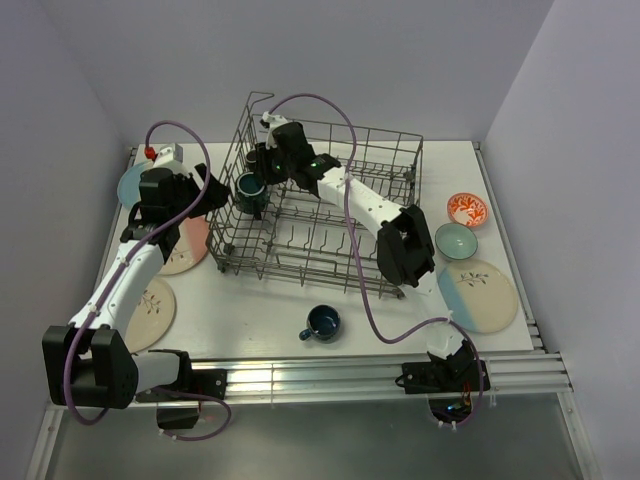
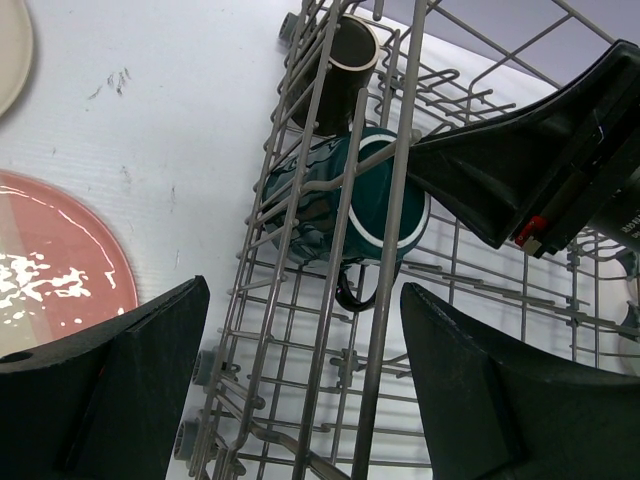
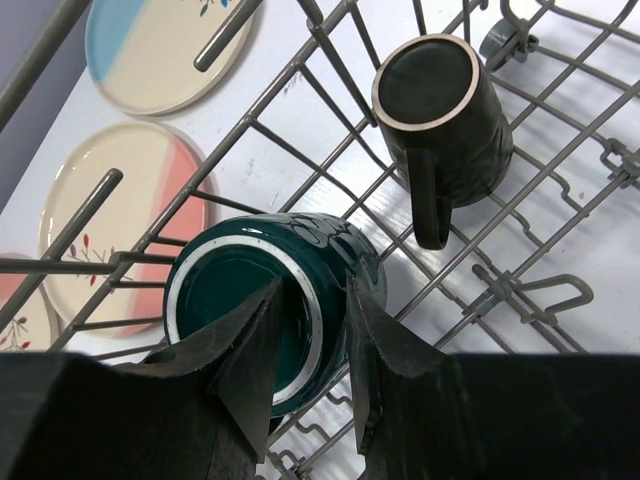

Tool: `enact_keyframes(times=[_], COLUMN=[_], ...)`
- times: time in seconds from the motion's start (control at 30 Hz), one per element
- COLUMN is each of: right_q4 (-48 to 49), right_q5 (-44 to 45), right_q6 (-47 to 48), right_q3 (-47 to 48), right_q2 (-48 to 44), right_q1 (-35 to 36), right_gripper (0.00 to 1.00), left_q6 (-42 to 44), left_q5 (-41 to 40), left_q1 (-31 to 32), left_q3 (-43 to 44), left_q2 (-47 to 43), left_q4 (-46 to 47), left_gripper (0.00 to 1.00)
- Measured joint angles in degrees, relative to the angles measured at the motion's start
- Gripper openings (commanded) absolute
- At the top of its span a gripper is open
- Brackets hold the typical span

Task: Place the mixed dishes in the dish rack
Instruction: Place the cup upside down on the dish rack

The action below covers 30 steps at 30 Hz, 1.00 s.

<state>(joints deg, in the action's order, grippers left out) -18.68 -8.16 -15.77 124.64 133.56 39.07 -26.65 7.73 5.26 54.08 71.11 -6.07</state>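
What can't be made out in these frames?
- Top view: how the right gripper holds the teal mug, hidden by its wrist and dish rack wires.
- Top view: light blue plate, mostly under the left arm.
- Left wrist view: pink plate, cut by frame edge and left gripper.

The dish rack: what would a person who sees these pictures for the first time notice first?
The grey wire dish rack in the middle of the table draws the eye, with the right arm reaching into its left end. The right gripper has its fingers across the rim of a teal mug, one inside and one outside, next to a dark mug. Two-tone plates lie on the table left of the rack.
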Motion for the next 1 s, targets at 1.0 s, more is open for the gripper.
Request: enact_keyframes(times=[1.0], right_q4=[3.5], right_q5=[4.1], right_q6=[5.5], right_q3=[-4.2], right_q2=[-2.5], right_q1=[2.4], right_gripper=[0.41], left_q6=[-0.2], left_q5=[0.7], left_q1=[-0.1], left_q3=[-1.0], left_q2=[0.0], left_q4=[2.4], left_gripper=[0.83])
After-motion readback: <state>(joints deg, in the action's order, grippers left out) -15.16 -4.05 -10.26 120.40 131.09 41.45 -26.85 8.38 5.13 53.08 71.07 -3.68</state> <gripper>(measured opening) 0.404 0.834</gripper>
